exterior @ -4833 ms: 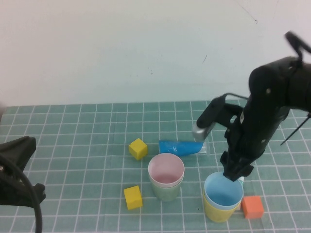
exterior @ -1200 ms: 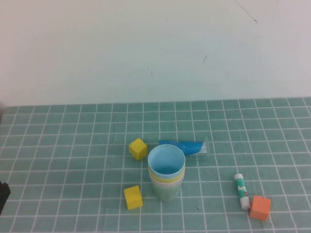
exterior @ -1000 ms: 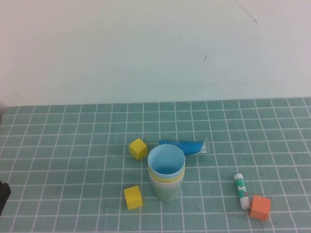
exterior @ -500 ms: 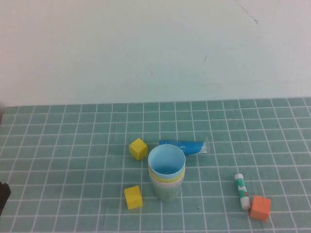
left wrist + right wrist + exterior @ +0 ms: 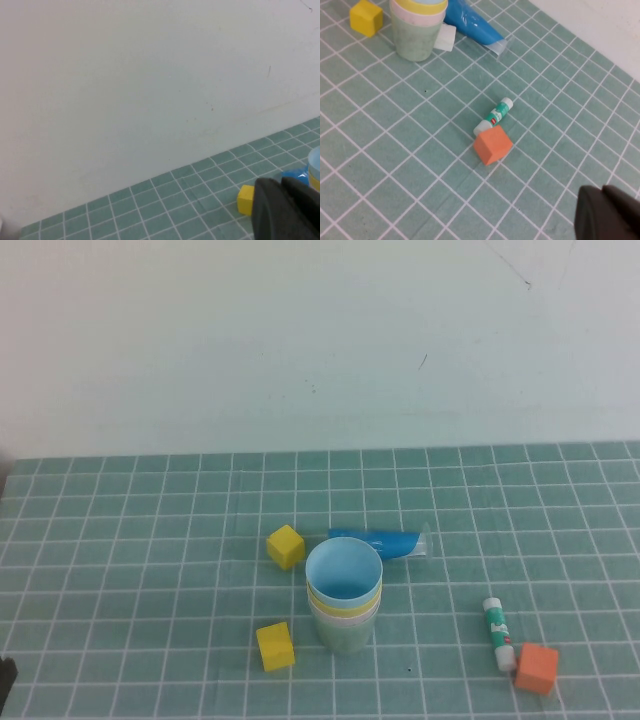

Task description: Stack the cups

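Note:
The four cups stand nested in one upright stack at the middle front of the table. The light blue cup [image 5: 343, 573] is on top, then the yellow cup [image 5: 344, 605], the pale pink cup [image 5: 344, 617] and the pale green cup [image 5: 344, 638] at the bottom. The stack also shows in the right wrist view [image 5: 415, 40] and at the edge of the left wrist view [image 5: 315, 167]. Neither gripper shows in the high view. My left gripper [image 5: 281, 187] is shut and empty, off to the stack's left. My right gripper [image 5: 603, 195] is shut and empty, off to the right front.
A blue tube [image 5: 378, 542] lies behind the stack. One yellow cube [image 5: 285, 546] sits to its back left, another [image 5: 274, 646] to its front left. A glue stick [image 5: 496, 632] and an orange cube [image 5: 536, 668] lie to the front right. A small white block [image 5: 445, 37] sits beside the stack.
Since 4.8 s ago the blue and yellow cups have gone from the right onto the pink and green pair, and the right arm has left the high view. Over the last second nothing on the table moved.

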